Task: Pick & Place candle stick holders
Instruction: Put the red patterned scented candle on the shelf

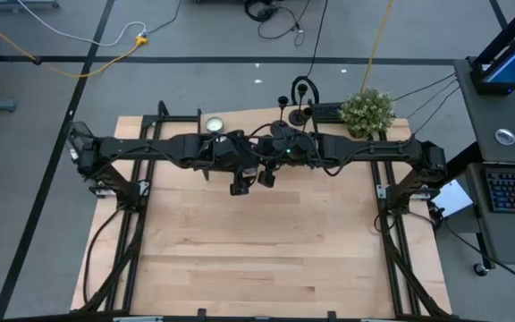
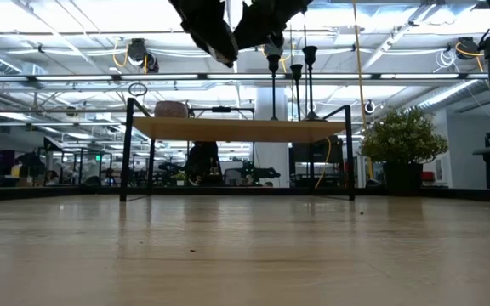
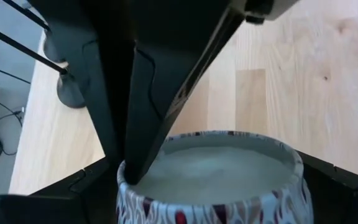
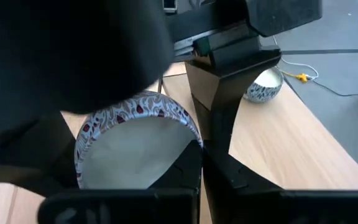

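Observation:
A round tin candle (image 3: 210, 186) with a red-and-white patterned wall and white wax is held in the air between my two grippers over the table's middle; it also shows in the right wrist view (image 4: 135, 140). My left gripper (image 1: 238, 186) and my right gripper (image 1: 266, 177) meet there, both shut on the tin. The arms hide the tin in the high view. Three black candle stick holders (image 1: 298, 112) stand upright on their disc bases at the table's far edge, apart from both grippers; their thin stems show in the low view (image 2: 296, 85). My left gripper has the tin's outer wall (image 3: 278, 202) between its two fingers, one on each side. The tin sits upright, its open top up, lifted clear of the table. My right gripper pinches the tin's rim (image 3: 124, 169), one finger (image 3: 160, 118) inside on the wax side and one outside, slanting down from above.
A second patterned tin candle (image 4: 263, 87) sits on a raised wooden shelf near the table's far edge, also in the high view (image 1: 213, 123). A potted green plant (image 1: 367, 112) stands at the far right. Bare wood (image 1: 257, 259) lies toward the near edge.

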Motion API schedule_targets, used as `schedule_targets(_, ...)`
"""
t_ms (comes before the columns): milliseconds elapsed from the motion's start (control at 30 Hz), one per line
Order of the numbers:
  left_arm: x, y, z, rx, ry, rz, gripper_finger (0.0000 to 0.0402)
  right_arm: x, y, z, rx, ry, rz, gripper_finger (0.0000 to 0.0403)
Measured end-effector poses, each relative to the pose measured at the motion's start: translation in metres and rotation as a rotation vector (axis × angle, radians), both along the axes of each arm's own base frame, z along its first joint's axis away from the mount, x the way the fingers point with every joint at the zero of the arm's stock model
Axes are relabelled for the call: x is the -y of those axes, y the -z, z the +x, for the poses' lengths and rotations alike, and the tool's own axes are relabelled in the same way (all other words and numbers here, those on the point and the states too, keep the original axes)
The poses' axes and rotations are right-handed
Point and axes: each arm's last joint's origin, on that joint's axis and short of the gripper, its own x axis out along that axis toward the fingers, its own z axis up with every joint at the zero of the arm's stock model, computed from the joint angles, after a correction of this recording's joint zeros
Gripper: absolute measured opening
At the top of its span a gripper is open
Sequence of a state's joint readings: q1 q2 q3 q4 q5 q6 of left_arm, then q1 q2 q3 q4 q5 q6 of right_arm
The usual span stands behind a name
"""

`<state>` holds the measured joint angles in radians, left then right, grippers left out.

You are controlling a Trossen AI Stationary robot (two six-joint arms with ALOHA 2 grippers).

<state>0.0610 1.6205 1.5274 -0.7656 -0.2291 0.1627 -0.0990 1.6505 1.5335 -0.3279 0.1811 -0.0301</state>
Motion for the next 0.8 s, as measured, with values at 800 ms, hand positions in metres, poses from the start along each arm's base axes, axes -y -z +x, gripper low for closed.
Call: schedule_targets(800, 0.0000, -0.0014, 0.0012, 0.020, -0.023, -0.041, 0.0284, -0.0009, 0.0028, -0.0018, -0.030, 0.011, 0.025, 0.0000)
